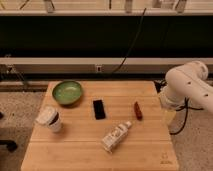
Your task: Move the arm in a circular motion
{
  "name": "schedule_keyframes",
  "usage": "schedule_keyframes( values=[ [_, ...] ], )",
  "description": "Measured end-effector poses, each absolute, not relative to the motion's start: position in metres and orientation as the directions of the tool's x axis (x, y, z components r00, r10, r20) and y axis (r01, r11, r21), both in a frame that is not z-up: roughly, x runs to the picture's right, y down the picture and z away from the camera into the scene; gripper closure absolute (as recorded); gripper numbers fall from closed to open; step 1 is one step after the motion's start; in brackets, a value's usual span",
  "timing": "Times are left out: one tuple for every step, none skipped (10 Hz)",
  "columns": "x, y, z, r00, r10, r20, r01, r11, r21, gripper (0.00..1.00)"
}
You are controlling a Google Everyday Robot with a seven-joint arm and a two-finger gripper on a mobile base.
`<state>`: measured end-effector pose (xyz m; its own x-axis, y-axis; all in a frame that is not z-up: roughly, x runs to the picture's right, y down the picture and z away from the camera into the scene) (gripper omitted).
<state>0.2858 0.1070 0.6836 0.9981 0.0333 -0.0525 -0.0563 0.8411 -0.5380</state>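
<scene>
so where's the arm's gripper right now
In the camera view, the pale yellowish gripper hangs beside the wooden table's right edge, under the glossy white arm, nearest the small reddish-brown object.

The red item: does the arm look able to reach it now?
Probably yes. The arm holds its gripper at the right edge of the table, close beside the red item, and nothing stands between them.

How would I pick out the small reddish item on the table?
Take the wooden table, right half, near the white arm whose pale pincer hangs just past the table's right edge. The reddish item lies between the flat black slab and that edge, farther back than the lying bottle; it alone is slim and dark red.
</scene>
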Motion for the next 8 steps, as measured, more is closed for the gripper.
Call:
schedule_keyframes(
  values=[
    [0.286, 0.107, 0.684, 0.998, 0.033, -0.052, -0.056, 0.841, -0.538, 0.20],
    [0.281, 0.108, 0.682, 0.998, 0.028, -0.050, -0.051, 0.842, -0.537, 0.20],
    [0.274, 0.108, 0.680, 0.999, 0.024, -0.045, -0.044, 0.843, -0.537, 0.20],
    [0.261, 0.109, 0.676, 0.999, 0.021, -0.040, -0.039, 0.843, -0.536, 0.20],
    [0.244, 0.110, 0.674, 0.999, 0.017, -0.033, -0.032, 0.844, -0.536, 0.20],
    [0.228, 0.110, 0.671, 1.000, 0.010, -0.021, -0.019, 0.845, -0.535, 0.20],
    [0.224, 0.111, 0.668, 1.000, 0.001, -0.018, -0.011, 0.846, -0.533, 0.20],
    [0.222, 0.115, 0.662, 1.000, -0.003, -0.015, -0.006, 0.846, -0.533, 0.20]
  ],
)
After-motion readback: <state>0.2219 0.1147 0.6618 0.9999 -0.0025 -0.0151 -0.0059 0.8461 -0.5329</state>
